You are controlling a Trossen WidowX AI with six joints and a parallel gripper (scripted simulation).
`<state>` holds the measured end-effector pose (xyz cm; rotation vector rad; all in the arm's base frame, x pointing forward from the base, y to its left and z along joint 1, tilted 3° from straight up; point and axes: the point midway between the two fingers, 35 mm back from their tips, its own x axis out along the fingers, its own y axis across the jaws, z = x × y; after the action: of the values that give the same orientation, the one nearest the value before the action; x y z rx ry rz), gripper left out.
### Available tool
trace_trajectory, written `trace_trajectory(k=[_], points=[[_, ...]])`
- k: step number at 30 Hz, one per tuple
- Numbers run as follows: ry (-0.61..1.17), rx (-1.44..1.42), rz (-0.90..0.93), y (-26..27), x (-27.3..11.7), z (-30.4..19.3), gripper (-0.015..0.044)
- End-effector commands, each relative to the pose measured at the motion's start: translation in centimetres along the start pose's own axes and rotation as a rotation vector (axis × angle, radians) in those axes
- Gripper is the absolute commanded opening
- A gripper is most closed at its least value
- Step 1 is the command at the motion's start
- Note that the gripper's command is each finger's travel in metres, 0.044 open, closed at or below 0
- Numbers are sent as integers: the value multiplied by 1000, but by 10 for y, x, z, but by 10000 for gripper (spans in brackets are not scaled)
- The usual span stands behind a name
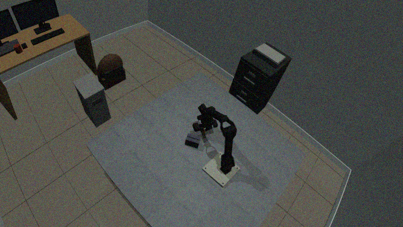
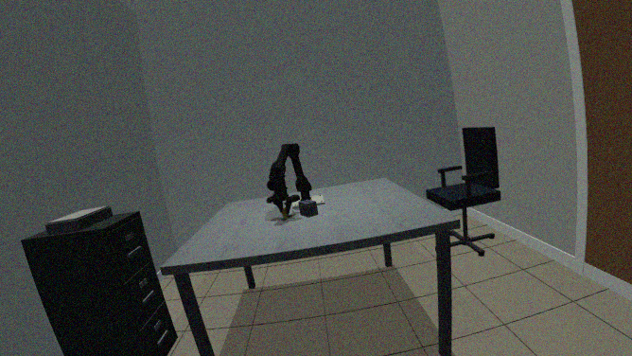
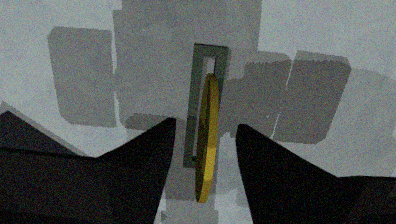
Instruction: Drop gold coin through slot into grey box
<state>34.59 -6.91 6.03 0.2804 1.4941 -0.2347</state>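
Note:
The gold coin [image 3: 212, 120] [image 2: 285, 214] stands on edge in the dark-green holder [image 3: 193, 100]. In the wrist view its near end lies between the fingers, with a gap on each side, wider on the right. My gripper [image 3: 206, 129] is open, pointing down over the coin and not touching it. The closed grey box [image 1: 192, 140] [image 2: 308, 208] stands close beside the gripper; its slot shows as a dark line in the top view. A dark corner of it shows at the left edge of the wrist view. The coin is mostly hidden by the gripper in the top view.
The arm's pale base plate [image 1: 212, 170] is on the table [image 1: 145, 151] [image 2: 359, 213], behind the box in the exterior view. The arm's shadow falls around the holder. A black cabinet [image 1: 256, 81] [image 2: 95, 284], a desk and a chair [image 2: 480, 161] stand away from the table.

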Motion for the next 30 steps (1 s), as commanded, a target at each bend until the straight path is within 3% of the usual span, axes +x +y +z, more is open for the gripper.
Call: trace_trajectory(k=[1, 9, 15, 30], points=[[2, 3, 3, 0, 8, -1, 161], [2, 3, 3, 0, 18, -2, 161], [2, 3, 3, 0, 18, -2, 3], [2, 3, 3, 1, 10, -1, 0]])
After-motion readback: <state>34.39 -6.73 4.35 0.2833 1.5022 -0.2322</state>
